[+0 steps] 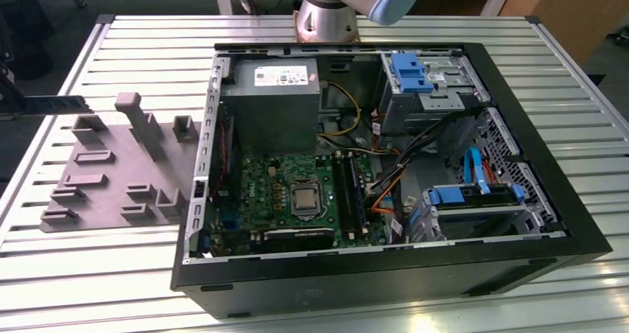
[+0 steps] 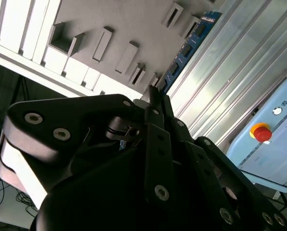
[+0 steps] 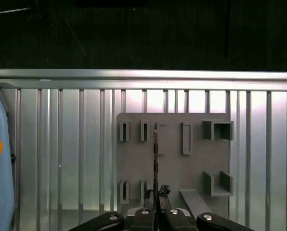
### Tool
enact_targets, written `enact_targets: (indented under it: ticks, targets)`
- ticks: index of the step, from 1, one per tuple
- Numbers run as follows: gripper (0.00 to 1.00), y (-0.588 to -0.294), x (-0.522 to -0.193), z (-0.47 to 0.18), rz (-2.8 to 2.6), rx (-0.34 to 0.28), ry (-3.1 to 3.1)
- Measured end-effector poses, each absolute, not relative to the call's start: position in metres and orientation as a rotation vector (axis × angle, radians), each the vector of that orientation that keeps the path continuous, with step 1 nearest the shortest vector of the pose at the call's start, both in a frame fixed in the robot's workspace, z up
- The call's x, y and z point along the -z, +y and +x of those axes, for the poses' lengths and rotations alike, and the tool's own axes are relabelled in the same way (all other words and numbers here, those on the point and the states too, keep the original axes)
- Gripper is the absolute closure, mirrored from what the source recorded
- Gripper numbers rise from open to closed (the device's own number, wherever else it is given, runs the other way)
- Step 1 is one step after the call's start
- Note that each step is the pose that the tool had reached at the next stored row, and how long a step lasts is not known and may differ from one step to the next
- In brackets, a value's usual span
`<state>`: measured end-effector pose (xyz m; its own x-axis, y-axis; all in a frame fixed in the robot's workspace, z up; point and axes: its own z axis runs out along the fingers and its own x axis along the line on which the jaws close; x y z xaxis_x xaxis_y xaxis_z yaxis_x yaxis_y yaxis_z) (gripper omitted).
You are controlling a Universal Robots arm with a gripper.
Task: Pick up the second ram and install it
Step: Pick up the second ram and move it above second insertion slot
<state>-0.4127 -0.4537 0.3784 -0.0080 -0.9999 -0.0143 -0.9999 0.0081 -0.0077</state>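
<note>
My gripper [image 3: 156, 193], jaws closed, holds the long blue-green ram stick [image 2: 188, 49] by one end above the grey plastic tray [image 3: 175, 168]; it may pivot and slip.

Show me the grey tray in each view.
Exterior view: grey tray on the exterior view's left, beside the computer case.
First wrist view: grey tray beyond the claw, behind the edge-on ram.
Second wrist view: grey tray beyond the claw, alongside the blue ram.
Shared landmark: the slatted metal table under it.
</note>
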Motion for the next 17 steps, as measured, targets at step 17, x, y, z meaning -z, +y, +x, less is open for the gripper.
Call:
enact_targets:
  ticks: [17]
  targets:
    - [0.86, -0.45, -0.412, -0.413, -2.202, -0.005, 2.221]
